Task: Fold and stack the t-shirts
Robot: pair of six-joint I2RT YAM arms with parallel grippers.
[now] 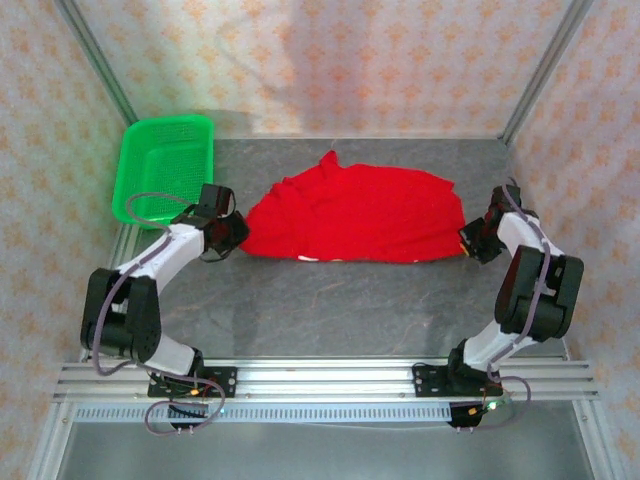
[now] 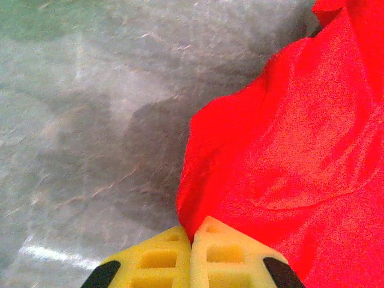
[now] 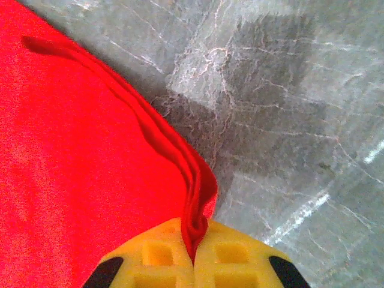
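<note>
One bright red soft cloth lies spread across the far half of the dark grey marbled bench (image 1: pixel 340 300). It is rumpled along its far edge, where a peak of cloth points toward the back wall. Its upper face is plain red.

The left end effector (image 1: pixel 238 232) sits at the cloth's left end. In the left wrist view its yellow pads (image 2: pixel 162 258) are pressed together, and the cloth's edge runs into the seam between them, so it is closed on the shirt. The right end effector (image 1: pixel 468 240) sits at the cloth's right end. Its yellow pads (image 3: pixel 237 255) pinch a layered fold of the red fabric.

A green plastic mesh basket (image 1: pixel 165 122) stands at the bench's far left corner, apart from the cloth.
</note>
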